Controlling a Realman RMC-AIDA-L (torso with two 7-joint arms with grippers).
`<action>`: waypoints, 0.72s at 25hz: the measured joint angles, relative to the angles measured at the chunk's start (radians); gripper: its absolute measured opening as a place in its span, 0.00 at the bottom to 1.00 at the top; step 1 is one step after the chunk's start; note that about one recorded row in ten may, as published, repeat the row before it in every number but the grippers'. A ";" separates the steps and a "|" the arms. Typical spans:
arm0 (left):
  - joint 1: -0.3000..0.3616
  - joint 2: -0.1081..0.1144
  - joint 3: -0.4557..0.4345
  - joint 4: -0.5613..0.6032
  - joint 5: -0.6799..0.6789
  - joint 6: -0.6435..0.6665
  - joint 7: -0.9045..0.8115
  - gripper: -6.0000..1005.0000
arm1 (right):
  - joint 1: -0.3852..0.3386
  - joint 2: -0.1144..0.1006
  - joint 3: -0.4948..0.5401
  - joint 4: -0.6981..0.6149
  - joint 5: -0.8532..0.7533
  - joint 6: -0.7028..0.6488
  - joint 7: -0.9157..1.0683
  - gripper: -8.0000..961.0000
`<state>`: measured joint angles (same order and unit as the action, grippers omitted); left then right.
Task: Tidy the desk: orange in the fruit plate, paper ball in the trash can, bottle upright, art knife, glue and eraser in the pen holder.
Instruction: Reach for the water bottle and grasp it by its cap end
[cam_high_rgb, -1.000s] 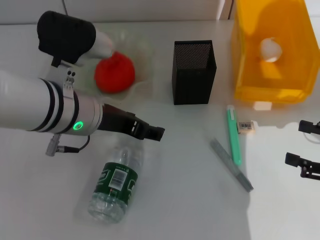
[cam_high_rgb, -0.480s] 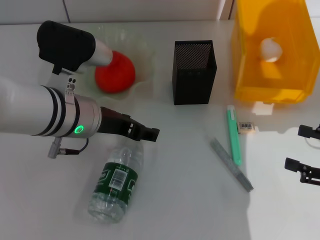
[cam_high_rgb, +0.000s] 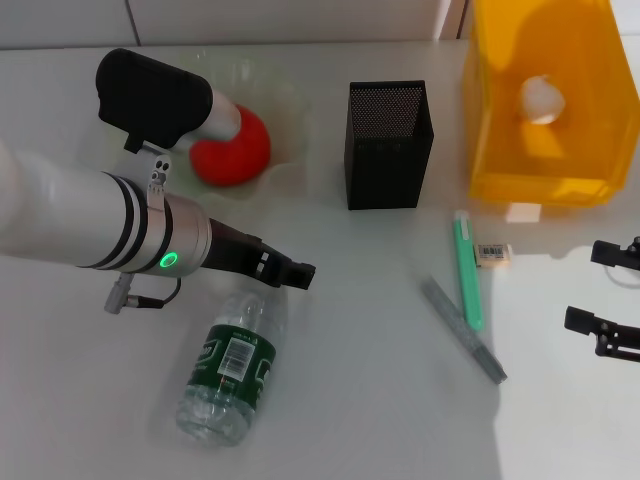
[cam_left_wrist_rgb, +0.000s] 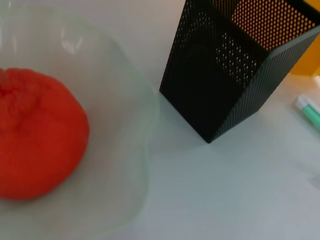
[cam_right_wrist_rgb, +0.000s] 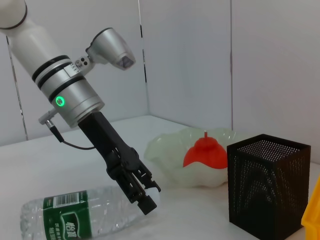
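Observation:
The clear bottle (cam_high_rgb: 232, 368) with a green label lies on its side at the front left; its white cap (cam_right_wrist_rgb: 155, 197) shows in the right wrist view. My left gripper (cam_high_rgb: 293, 273) hangs open just over the cap end, touching nothing I can see. The orange (cam_high_rgb: 233, 148) rests in the clear fruit plate (cam_high_rgb: 285, 100). The black mesh pen holder (cam_high_rgb: 389, 145) stands mid-table. A green glue stick (cam_high_rgb: 467, 272), a grey art knife (cam_high_rgb: 463, 330) and a small eraser (cam_high_rgb: 492, 253) lie to its right. The paper ball (cam_high_rgb: 541, 98) sits in the yellow trash can (cam_high_rgb: 500, 150). My right gripper (cam_high_rgb: 608, 292) waits open at the right edge.
The trash can lies tipped at the back right, its mouth facing me. White partition walls (cam_right_wrist_rgb: 190, 60) stand behind the table. The left forearm (cam_high_rgb: 90, 220) stretches across the left side, above the plate and bottle.
The left gripper has drawn back a little to the left and toward the bottle's cap end, and the arm's elbow has shifted right. The bottle and the right arm have not moved.

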<state>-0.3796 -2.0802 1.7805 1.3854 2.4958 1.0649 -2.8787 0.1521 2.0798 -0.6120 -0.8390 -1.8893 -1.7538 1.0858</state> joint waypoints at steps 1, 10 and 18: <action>-0.002 0.000 0.001 -0.004 0.003 0.000 0.000 0.82 | 0.002 -0.001 0.000 0.000 0.000 0.001 0.002 0.87; -0.014 0.002 -0.001 -0.028 -0.006 0.026 0.000 0.70 | -0.004 -0.001 0.000 0.000 -0.004 0.001 0.006 0.87; -0.015 0.003 0.022 0.003 -0.001 0.039 0.003 0.45 | -0.002 -0.001 -0.003 0.000 -0.004 -0.002 0.018 0.87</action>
<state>-0.3947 -2.0770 1.8025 1.3882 2.4948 1.1044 -2.8754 0.1498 2.0792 -0.6153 -0.8390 -1.8930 -1.7554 1.1037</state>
